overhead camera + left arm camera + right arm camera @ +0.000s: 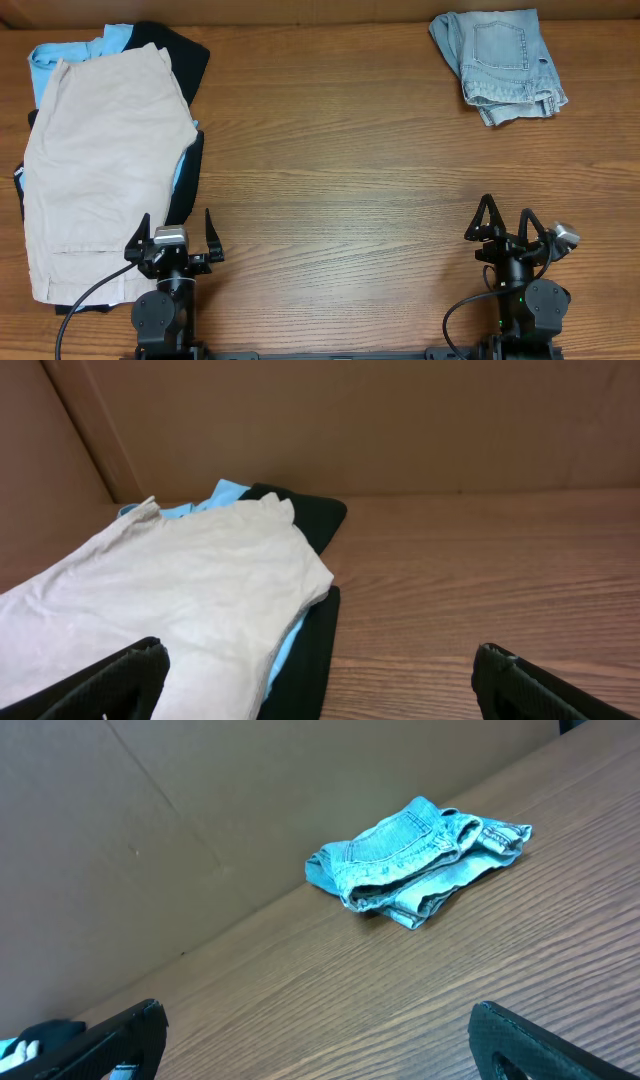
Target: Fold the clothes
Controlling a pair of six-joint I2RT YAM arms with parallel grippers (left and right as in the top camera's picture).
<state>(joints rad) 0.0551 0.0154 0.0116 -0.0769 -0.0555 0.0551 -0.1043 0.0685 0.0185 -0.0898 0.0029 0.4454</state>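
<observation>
Light-beige khaki shorts (100, 165) lie spread on top of a pile at the table's left, over black trousers (185, 60) and a light-blue shirt (85, 45). The pile also shows in the left wrist view: khaki shorts (170, 590), black trousers (315, 520), blue shirt (205, 500). Folded faded denim shorts (500, 65) lie at the far right, also in the right wrist view (415, 860). My left gripper (172, 232) is open and empty at the pile's near right edge (320, 670). My right gripper (508, 222) is open and empty over bare wood (320, 1030).
The wooden table (340, 160) runs between the pile and the denim shorts. A brown cardboard wall (350, 420) stands along the back edge, also in the right wrist view (150, 810). The arm bases (160, 320) sit at the front edge.
</observation>
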